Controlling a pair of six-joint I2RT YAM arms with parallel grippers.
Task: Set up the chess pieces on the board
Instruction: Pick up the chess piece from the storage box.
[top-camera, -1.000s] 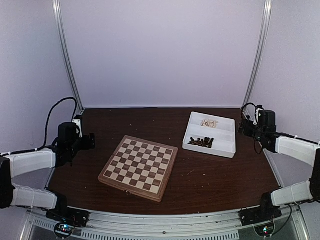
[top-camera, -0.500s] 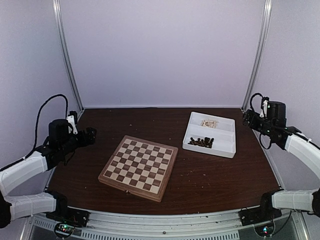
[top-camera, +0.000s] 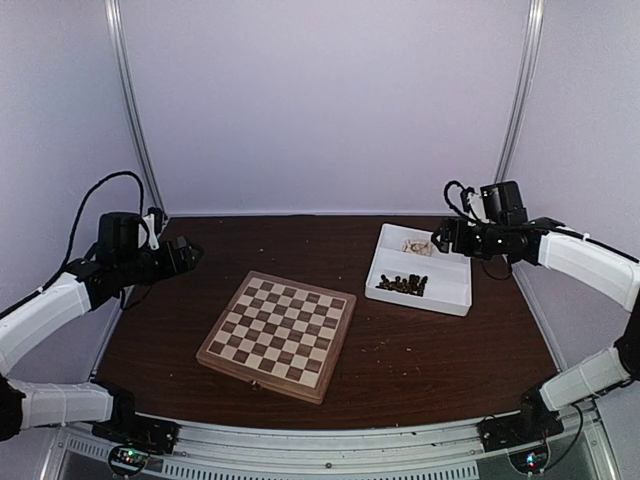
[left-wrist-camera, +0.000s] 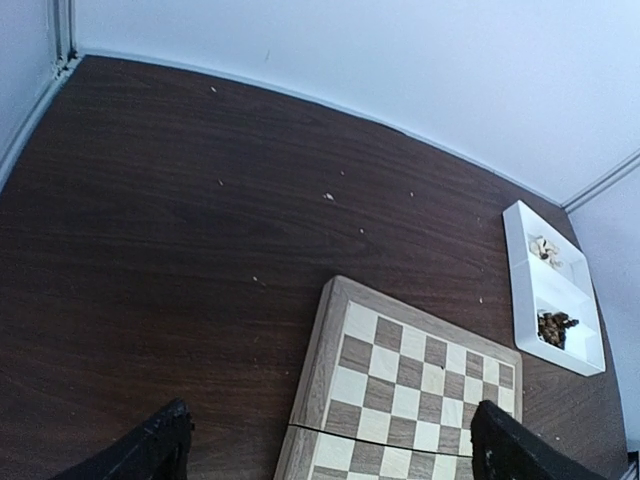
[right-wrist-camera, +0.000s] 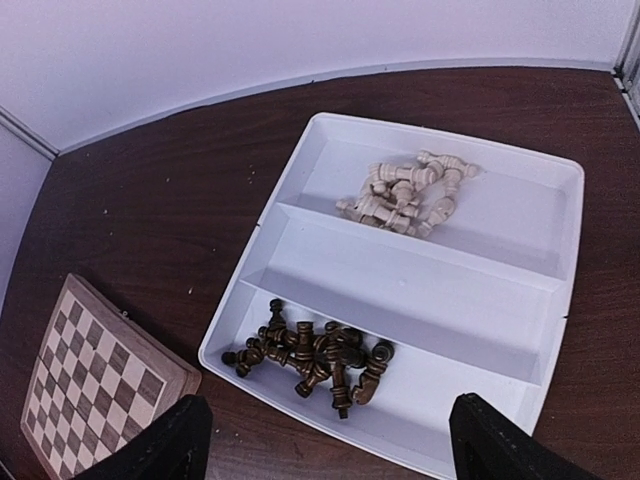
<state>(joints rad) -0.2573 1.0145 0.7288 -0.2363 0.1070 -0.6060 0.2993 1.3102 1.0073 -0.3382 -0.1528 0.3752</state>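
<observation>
My left fingers (left-wrist-camera: 160, 445) are spread wide with nothing between them; they hang over the left edge of the table (top-camera: 420, 360), toward its far left corner, pointing in at the board (top-camera: 277, 335); my right fingers (right-wrist-camera: 175, 440) are spread wide too, gripping nothing, and hover above the white tray (right-wrist-camera: 440, 130) near the far right corner; the board lies flat and turned askew, a little left of the middle and closer to the near edge than to the far one, well apart from both pairs of fingers; my left wrist view catches its far corner (left-wrist-camera: 410, 380), my right wrist view a large part of it; the tray is split into three long compartments; the cream chess pieces (right-wrist-camera: 405, 190) lie tumbled in the compartment nearest the far edge; the dark chess pieces (right-wrist-camera: 310, 360) lie heaped in the compartment nearest the board; all of them are on their sides or leaning on each other, none upright that I can tell
</observation>
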